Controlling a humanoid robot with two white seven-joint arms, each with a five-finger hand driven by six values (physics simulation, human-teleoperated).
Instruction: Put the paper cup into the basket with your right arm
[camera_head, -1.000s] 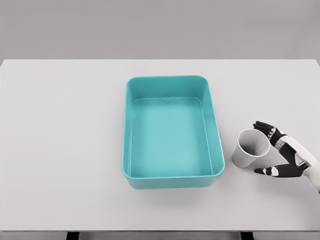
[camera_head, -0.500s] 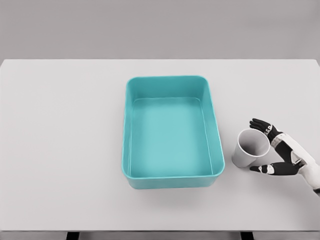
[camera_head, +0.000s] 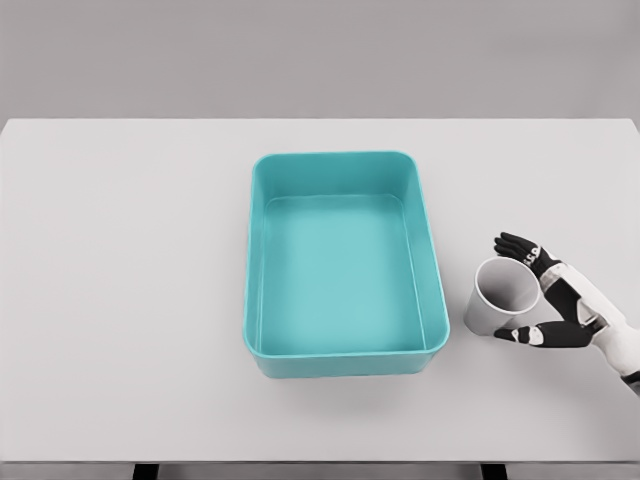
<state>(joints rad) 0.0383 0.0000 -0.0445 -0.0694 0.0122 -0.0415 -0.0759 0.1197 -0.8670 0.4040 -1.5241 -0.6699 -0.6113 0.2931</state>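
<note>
While the paper cup (camera_head: 500, 299) stands near the bench's right edge, just beside the teal basket (camera_head: 344, 262), we note our right hand (camera_head: 560, 300) bracketing its rim, fingers spread and not yet clamped. We should close evenly on both sides; squeezing hard risks crushing the wall.

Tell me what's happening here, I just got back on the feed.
The right hand is spread open around the cup, fingers behind it and thumb in front, not yet gripping. The cup stands upright on the table, its mouth facing up, just right of the basket. Nothing is in the basket so far. The left arm isn't in view.
</note>
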